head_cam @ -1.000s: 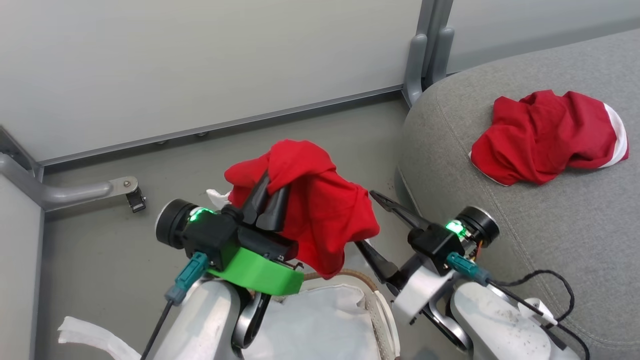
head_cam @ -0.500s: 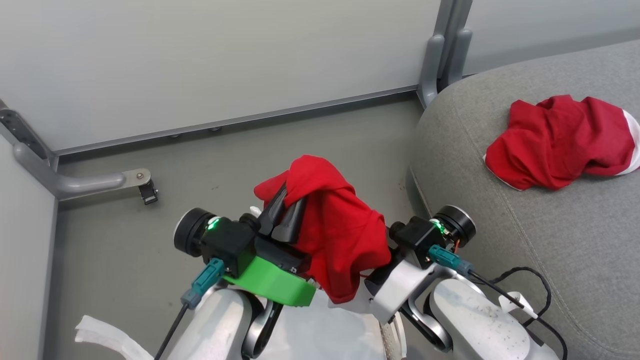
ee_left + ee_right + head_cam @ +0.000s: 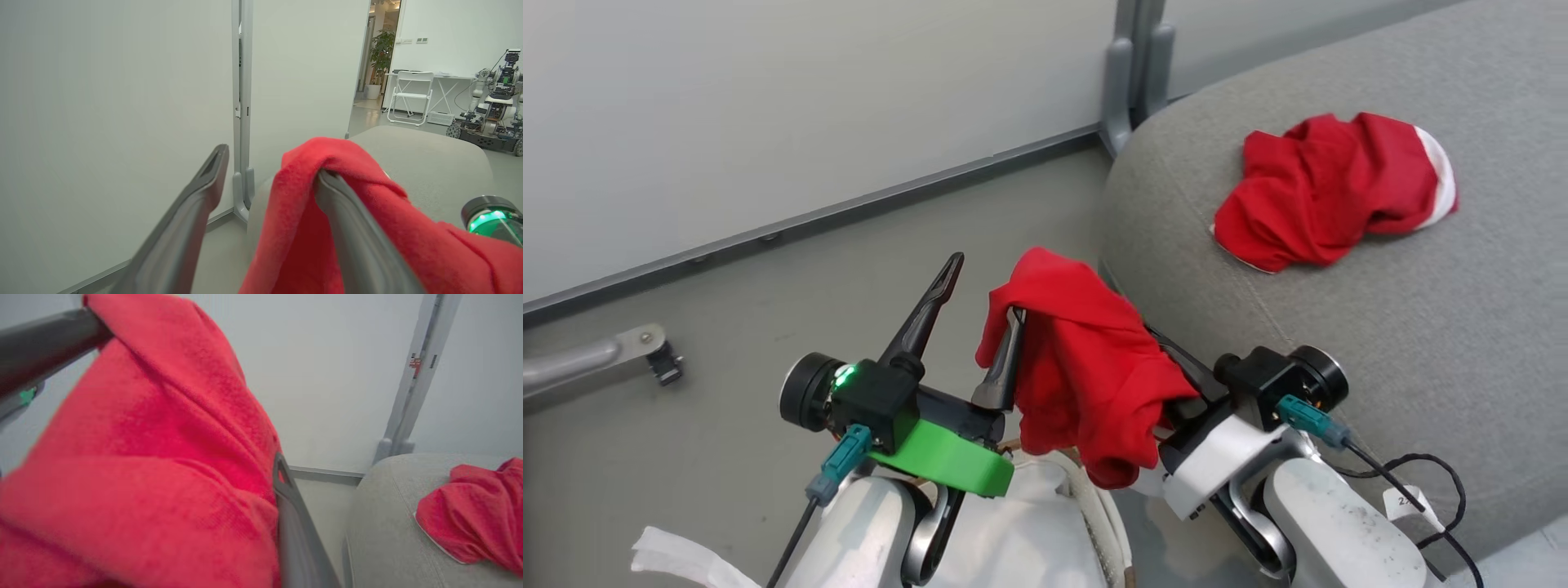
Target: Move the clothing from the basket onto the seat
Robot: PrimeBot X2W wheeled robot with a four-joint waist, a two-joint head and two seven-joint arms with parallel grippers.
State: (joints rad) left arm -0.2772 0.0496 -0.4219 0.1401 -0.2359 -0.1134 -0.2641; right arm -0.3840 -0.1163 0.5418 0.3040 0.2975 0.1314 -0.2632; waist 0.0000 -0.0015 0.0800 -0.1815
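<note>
Plainly, two red garments show: one garment point(image 3: 1327, 192) lies crumpled on the seat point(image 3: 1380, 343). The second garment point(image 3: 1086, 367) hangs above the basket point(image 3: 1098, 498), draped over one finger of the left gripper point(image 3: 980, 296), whose jaws stand spread wide. The right gripper point(image 3: 279, 467) is pinched tight on that second garment. One basket and one grey seat stand on a grey floor point(image 3: 752, 343), backed by white panels point(image 3: 768, 106).
</note>
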